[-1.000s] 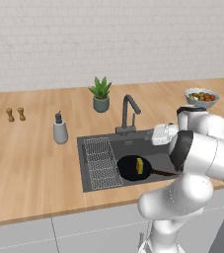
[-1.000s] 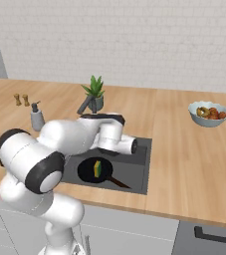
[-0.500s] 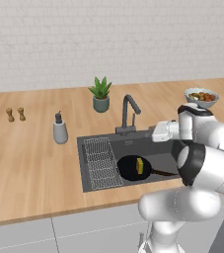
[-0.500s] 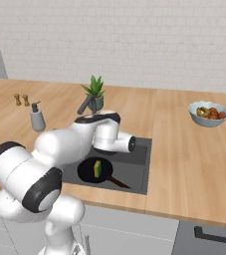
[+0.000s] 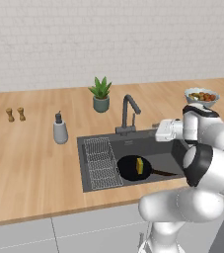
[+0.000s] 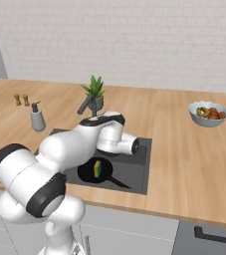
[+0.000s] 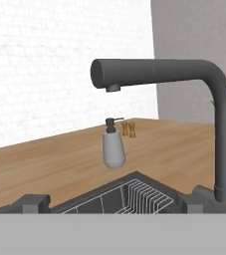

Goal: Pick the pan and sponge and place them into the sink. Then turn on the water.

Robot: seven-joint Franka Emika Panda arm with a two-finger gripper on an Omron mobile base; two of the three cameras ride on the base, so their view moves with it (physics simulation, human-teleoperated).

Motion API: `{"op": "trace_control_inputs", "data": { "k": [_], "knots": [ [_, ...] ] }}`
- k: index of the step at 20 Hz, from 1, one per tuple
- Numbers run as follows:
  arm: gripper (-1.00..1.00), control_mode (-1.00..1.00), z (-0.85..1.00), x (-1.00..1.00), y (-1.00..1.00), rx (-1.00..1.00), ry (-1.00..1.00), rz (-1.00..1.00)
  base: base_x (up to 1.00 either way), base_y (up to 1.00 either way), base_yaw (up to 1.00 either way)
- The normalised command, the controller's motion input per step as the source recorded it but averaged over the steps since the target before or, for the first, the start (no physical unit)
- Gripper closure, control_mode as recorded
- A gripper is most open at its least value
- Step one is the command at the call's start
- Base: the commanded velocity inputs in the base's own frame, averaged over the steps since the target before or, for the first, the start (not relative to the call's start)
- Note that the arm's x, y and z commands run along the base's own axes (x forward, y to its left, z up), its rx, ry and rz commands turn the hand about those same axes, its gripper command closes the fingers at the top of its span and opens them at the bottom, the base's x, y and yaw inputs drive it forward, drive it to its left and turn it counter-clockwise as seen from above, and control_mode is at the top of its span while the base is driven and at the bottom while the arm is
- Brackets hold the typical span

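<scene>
My tool [image 5: 155, 129] stands open, empty, beside the dark angular faucet [image 7: 219, 124]; a misjudged approach could miss its lever, leaving water off.

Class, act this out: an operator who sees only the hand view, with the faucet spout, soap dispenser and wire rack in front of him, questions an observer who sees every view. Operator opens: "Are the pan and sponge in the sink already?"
Observer: Yes. The pan lies in the sink, right of the wire rack, and the sponge sits on it.
Operator: Which way does the pan's handle point?
Observer: Toward the basin's front right corner, seen from the left base view.
Operator: What else stands on the counter?
Observer: A fruit bowl far to the right, and a potted plant behind the faucet.
Operator: Where is my end effector?
Observer: The hand hangs over the sink's right part, aimed at the faucet.
</scene>
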Motion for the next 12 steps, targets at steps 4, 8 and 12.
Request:
{"op": "trace_control_inputs", "data": {
  "k": [4, 8, 12],
  "knots": [
    [-1.0, -1.0, 0.0, 0.26, 0.0, 0.0, -0.06, 0.0, 0.0, 0.0, 0.0],
    [-1.0, -1.0, 0.0, 0.31, 0.0, 0.0, -0.05, 0.0, 0.0, 0.0, 0.0],
    [-1.0, -1.0, 0.0, 0.28, 0.0, 0.0, -0.06, -0.01, 0.0, 0.0, 0.0]
  ]
}}
